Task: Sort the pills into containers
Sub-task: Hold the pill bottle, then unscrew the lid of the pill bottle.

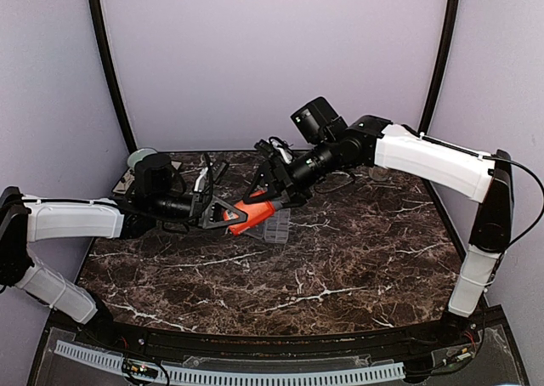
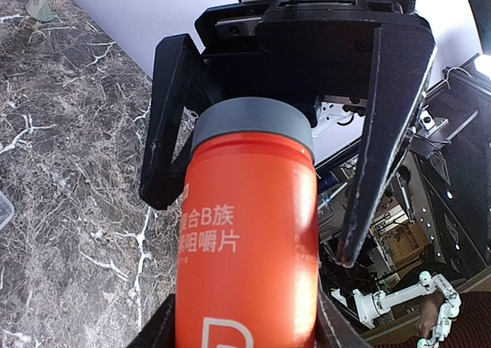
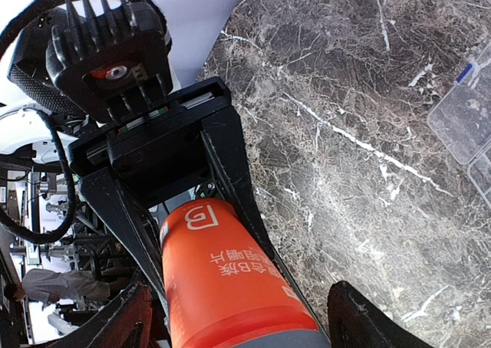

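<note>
- left gripper [image 1: 223, 216] clamped the orange bottle [image 1: 252, 217] by its base.
- right gripper [image 1: 270, 201] straddled the grey cap [image 2: 253, 122], jaws spread, not touching.
- organiser box [image 1: 276, 229] lay on the table, well below the bottle.
- step judged: uncapping; next, pinch cap and twist.

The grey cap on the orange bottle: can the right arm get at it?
Probably yes. The left end effector holds the orange bottle with its grey cap pointing at the right end effector, whose open jaws stand either side of it.
</note>
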Controlling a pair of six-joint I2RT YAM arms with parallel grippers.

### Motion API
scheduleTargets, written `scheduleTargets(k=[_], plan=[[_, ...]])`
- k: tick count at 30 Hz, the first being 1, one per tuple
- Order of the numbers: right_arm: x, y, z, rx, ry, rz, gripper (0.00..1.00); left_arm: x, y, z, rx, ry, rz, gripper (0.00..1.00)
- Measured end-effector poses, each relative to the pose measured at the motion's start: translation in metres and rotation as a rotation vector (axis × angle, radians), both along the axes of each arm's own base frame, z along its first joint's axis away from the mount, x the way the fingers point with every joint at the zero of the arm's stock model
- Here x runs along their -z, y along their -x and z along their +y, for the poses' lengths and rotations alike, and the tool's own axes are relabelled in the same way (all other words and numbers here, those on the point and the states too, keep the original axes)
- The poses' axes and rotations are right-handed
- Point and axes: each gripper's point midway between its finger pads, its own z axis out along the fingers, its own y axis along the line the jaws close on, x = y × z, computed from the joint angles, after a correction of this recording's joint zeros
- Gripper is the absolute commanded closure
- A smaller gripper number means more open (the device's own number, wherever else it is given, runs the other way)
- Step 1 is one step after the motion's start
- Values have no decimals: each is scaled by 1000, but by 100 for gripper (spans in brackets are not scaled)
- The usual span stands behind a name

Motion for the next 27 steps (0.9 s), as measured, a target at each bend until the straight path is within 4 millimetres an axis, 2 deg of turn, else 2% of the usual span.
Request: scheduleTargets(k=[8,16,27], plan=[[5,-6,-5,16,1,3,20,0,1,1,0,-4,5,100],[5,-10,-12,34,0,2,20,2,-10,9,-30,-11,12,100],[0,-11,-22,50,-11,-6,21,5,-5,11,-15,-25,22,100]])
